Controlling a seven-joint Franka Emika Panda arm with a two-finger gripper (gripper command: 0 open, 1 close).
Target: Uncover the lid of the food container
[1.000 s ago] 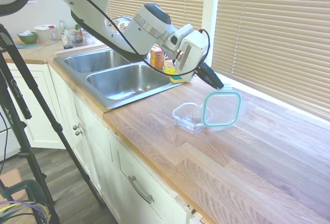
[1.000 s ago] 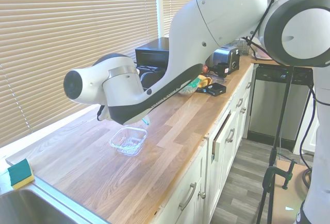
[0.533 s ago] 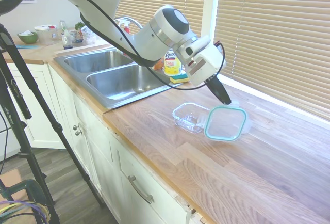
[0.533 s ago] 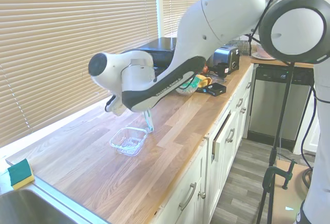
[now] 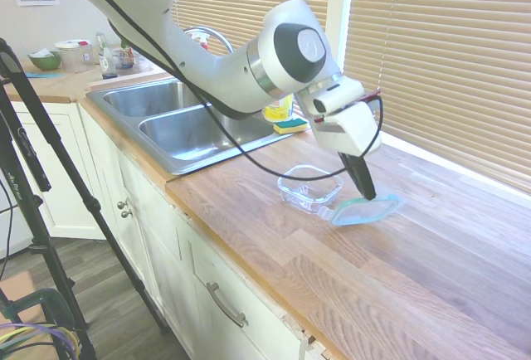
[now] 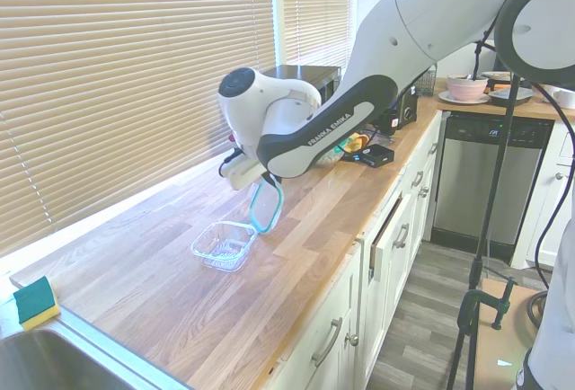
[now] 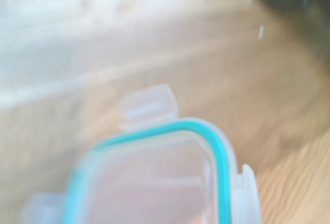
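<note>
Your white arm reaching low across the counter (image 5: 431,269), wrist bent downward, pincer (image 5: 365,192) pointing at the wood, dark fingers closed, pinching the lid (image 5: 367,208) by its edge

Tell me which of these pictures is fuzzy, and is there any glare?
Wrist view: soft and out of focus, though the clear plastic lid with the teal rim stays recognisable. First exterior view: sharp, with bright daylight washing out the window blinds. Second exterior view: also sharp, the wooden countertop evenly lit.

Opposite countertop (image 5: 431,277) ends, wrist close overhead
</note>
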